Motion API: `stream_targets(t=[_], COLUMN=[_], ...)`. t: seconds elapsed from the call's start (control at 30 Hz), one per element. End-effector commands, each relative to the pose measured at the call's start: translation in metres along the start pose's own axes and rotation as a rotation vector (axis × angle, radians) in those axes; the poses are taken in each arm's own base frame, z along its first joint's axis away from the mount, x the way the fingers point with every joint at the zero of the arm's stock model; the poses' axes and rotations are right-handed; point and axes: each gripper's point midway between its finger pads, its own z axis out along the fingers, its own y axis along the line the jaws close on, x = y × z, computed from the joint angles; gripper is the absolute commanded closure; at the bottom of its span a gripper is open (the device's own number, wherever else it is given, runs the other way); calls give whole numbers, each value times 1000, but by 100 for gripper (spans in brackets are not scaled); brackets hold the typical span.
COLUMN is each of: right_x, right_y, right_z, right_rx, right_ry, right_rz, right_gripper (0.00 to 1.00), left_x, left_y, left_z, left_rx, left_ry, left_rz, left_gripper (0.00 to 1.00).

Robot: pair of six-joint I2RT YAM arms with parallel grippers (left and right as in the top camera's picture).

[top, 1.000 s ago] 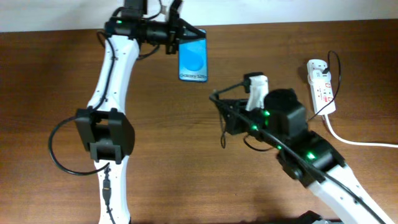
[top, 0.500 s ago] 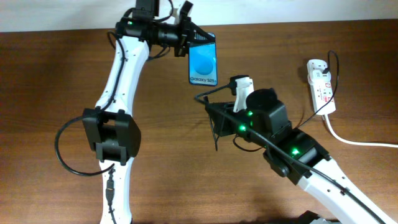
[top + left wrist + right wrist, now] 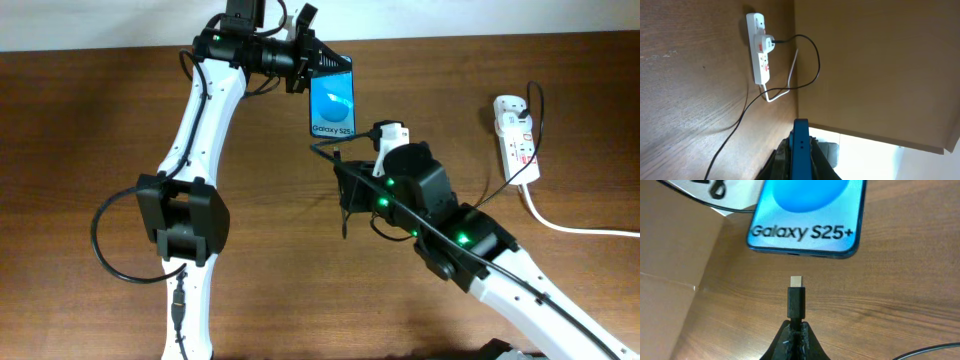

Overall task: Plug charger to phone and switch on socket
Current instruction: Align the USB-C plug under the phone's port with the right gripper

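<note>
The right gripper [image 3: 795, 332] pinches the charger [image 3: 796, 302] by its plug, tip aimed at the bottom edge of the phone [image 3: 807, 215], just short of it, axes in line. The left gripper [image 3: 312, 60] clamps the phone's far end; the socket [image 3: 517, 140] lies well to the phone's right.

A short open gap is lying between the small black connector tip of the thin black charger cable [image 3: 796, 297] and the bottom edge of the slim blue-screened smartphone [image 3: 807, 215]; nothing is standing in it. The left gripper [image 3: 318, 62] is covering the smartphone's top end. The elongated white plastic power strip [image 3: 516, 135] is sitting well apart at the right of the brown wooden surface [image 3: 80, 120], its thick white cord [image 3: 575, 226] and the cable's slack trailing beside it.
</note>
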Motion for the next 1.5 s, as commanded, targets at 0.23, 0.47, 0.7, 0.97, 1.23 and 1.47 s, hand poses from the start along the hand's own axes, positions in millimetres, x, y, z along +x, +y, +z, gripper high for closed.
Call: stream_targets(t=[0.23,0.47,0.7,0.97,1.23,1.47], right_x=[-10,-11,-19,-21,-22,-25], right_y=[13,17,14,12,10,9], right_z=[1,0,-2,-1,-1,-1], right_rx=[-27,-47,-88,-80,-68,-62], right_ry=[-19,-14,-2,-9,-18,-33], right_rz=[20,19,44,41,41,41], right_gripper=[96,96,96,96,96,96], left_x=[8,8,8,9,10,13], left_y=[-31,-31,-31,-31,-33,-35], left_z=[-8,-8,-8,-8,-7,-7], left_rx=[28,30,30,31,37,54], left_ry=[-3,-2,-1,0,7,21], left_rz=[71,71,72,71,72,89], left_gripper=[100,100,100,100,100,100])
